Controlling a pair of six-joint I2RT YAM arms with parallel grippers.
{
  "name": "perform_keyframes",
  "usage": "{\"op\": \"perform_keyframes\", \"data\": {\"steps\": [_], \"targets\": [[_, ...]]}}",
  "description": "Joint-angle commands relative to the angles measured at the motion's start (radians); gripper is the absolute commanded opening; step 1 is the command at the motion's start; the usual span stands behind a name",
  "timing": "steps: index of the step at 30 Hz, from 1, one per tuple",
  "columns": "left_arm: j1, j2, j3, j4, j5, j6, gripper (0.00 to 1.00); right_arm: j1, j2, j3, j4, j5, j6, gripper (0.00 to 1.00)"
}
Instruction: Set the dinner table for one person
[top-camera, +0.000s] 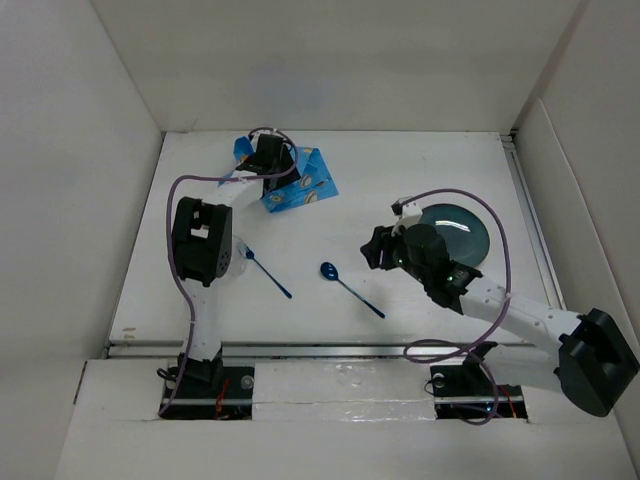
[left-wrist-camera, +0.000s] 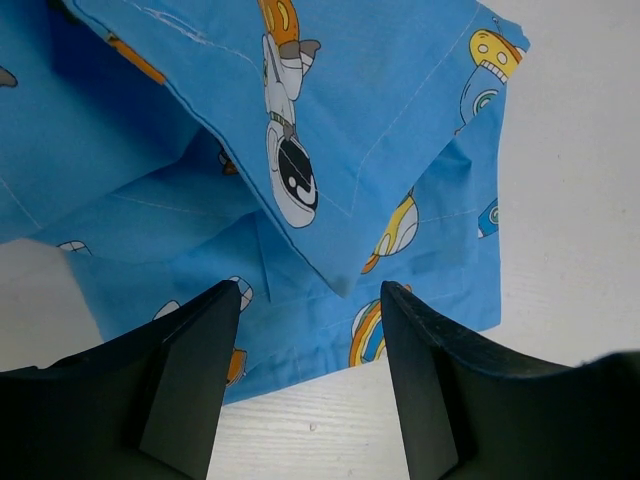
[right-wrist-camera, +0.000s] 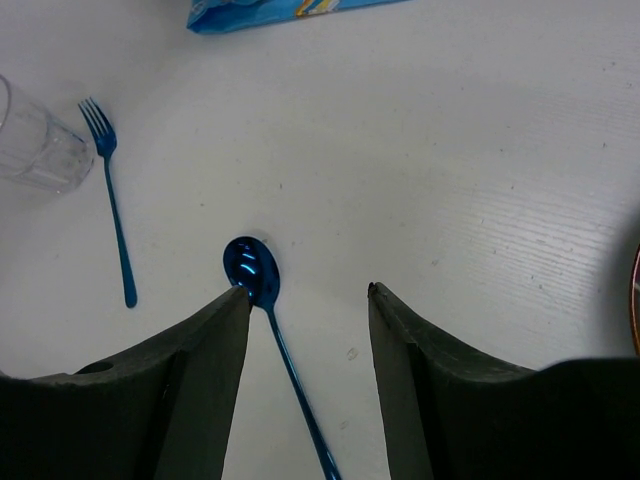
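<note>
The white dinner table (top-camera: 400, 175) carries a crumpled blue cartoon-print placemat (top-camera: 298, 186) at the back left. My left gripper (top-camera: 267, 165) hovers over it, open and empty; in the left wrist view the fingers straddle the placemat's near edge (left-wrist-camera: 300, 120), with my left gripper (left-wrist-camera: 310, 300) above the folded cloth. A dark teal plate (top-camera: 462, 230) lies at the right. A blue spoon (top-camera: 350, 285) and a blue fork (top-camera: 268, 273) lie in the middle. My right gripper (top-camera: 377, 250) is open above the spoon (right-wrist-camera: 252, 272), gripper (right-wrist-camera: 308, 290) empty.
A clear glass (right-wrist-camera: 35, 145) stands left of the fork (right-wrist-camera: 112, 200), partly hidden by the left arm in the top view. White walls enclose the table on three sides. A rail runs along the near edge (top-camera: 320, 347).
</note>
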Motion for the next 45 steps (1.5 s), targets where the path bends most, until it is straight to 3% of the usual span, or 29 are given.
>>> {"op": "perform_keyframes", "data": {"steps": [1,8,14,15,16,17,18,25,33,40,45], "targets": [[0.002,-0.014,-0.003,0.054,-0.008,0.002,0.55,-0.007,0.025,0.038,0.085,-0.007,0.006,0.56],[-0.021,0.055,0.071,0.114,0.018,-0.028,0.50,-0.016,0.136,0.075,0.132,-0.004,0.008,0.55],[-0.011,0.077,0.072,0.161,0.057,-0.056,0.35,-0.062,0.324,0.159,0.192,-0.035,0.025,0.56],[-0.001,0.060,0.053,0.183,0.080,-0.061,0.20,-0.078,0.393,0.208,0.200,-0.058,0.029,0.56],[-0.001,0.060,0.052,0.195,0.081,-0.061,0.19,-0.078,0.394,0.208,0.200,-0.058,0.029,0.56],[-0.001,0.051,0.046,0.200,0.114,-0.062,0.03,-0.090,0.410,0.225,0.211,-0.069,0.031,0.57],[0.009,0.027,0.046,0.200,0.131,-0.067,0.00,-0.090,0.426,0.233,0.218,-0.076,0.038,0.57],[0.009,-0.197,0.097,0.192,0.269,-0.032,0.00,-0.142,0.472,0.274,0.246,-0.113,0.039,0.58],[0.054,-0.455,0.126,0.167,0.355,-0.041,0.00,-0.173,0.406,0.283,0.241,-0.171,0.006,0.62],[0.097,-0.563,0.103,0.180,0.433,-0.058,0.00,-0.173,0.374,0.288,0.252,-0.262,-0.021,0.69],[0.097,-0.599,0.175,0.146,0.452,-0.039,0.00,-0.164,0.348,0.345,0.219,-0.308,-0.076,0.70]]}}
